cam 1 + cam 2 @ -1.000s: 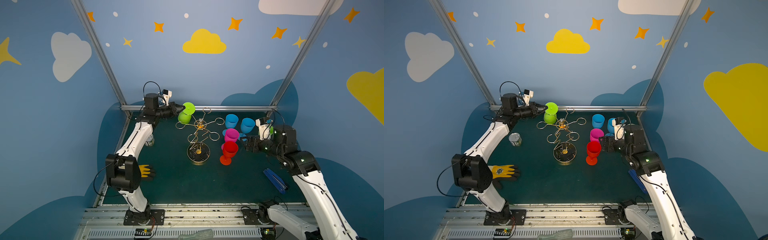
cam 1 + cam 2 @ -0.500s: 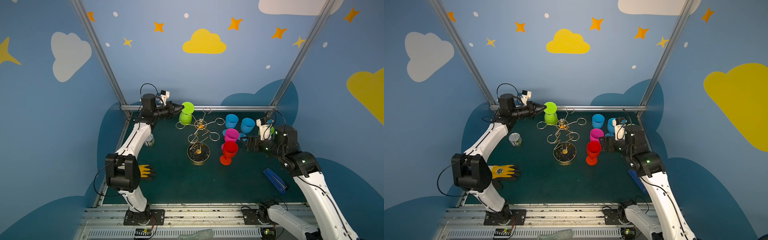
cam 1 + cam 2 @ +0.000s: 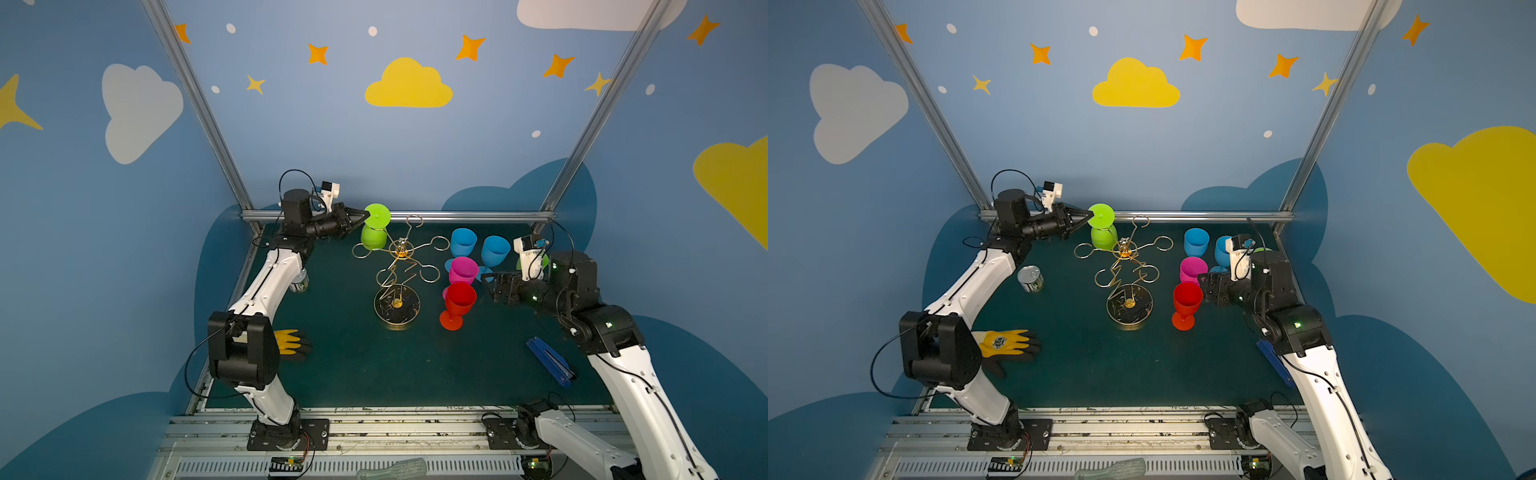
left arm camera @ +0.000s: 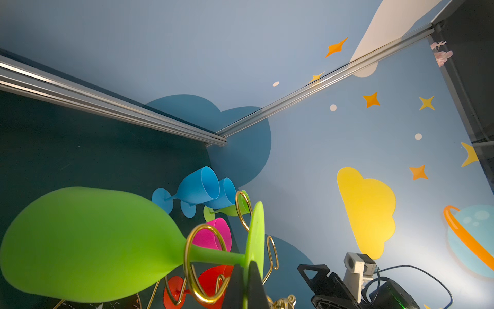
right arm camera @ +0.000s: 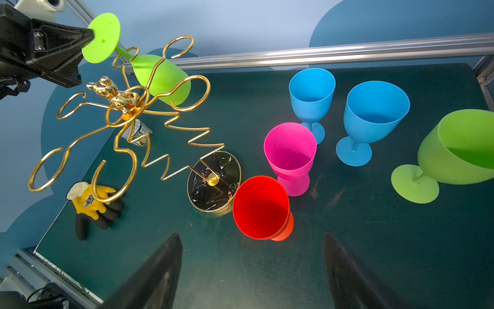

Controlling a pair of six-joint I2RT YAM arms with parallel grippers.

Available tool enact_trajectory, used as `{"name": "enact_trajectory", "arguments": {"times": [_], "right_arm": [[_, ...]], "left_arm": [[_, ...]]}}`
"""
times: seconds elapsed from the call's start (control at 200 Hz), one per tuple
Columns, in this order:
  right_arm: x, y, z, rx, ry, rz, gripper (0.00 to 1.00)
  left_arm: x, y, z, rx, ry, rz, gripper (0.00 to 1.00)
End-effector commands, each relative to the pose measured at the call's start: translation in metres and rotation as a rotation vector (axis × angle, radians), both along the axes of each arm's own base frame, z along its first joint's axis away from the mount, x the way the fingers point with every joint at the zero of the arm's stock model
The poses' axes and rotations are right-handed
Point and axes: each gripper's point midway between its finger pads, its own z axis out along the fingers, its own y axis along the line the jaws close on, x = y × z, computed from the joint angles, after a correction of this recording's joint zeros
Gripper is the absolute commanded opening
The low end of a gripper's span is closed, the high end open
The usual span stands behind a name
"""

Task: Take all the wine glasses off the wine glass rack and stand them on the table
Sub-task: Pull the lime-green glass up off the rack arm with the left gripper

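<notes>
Wine glass: the lime-green plastic wine glass [image 3: 372,237] hangs foot-up and bowl-down from a far-left loop of the gold wire wine glass rack [image 3: 401,251]. The loop rings its stem between bowl and foot.
Left tool [image 4: 244,270]: clamped tight on the rim of the glass's foot disc, reaching in from the left.
Long axis: the stem is tilted, foot toward that tool, bowl swung under toward the rack's pole.
Nearer arm: the left. The right tool [image 3: 490,287] gapes wide and empty, beyond the rack beside the red plastic goblet [image 3: 459,297].
Coming move, as judged: move the glass right and slightly frontward, toward the pole. Which way the loop's mouth faces is unclear.
Room: the aluminium back rail [image 3: 478,216] runs just behind. The dark green surface [image 3: 353,365] is open toward the front, and a silver tin can [image 3: 1030,278] stands near the left arm.
</notes>
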Motion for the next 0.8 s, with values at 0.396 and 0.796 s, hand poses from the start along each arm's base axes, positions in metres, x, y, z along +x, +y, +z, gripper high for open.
{"name": "enact_trajectory", "arguments": {"times": [0.396,0.796], "right_arm": [[-0.005,-0.001,0.006,0.019,-0.023,0.003,0.82],[-0.007,-0.002,0.007,0.017,-0.029,-0.001,0.82]], "left_arm": [[-0.031,-0.021,0.013,0.023,-0.061,-0.063,0.03],[-0.029,-0.038,0.012,0.024,-0.061,-0.092,0.03]]}}
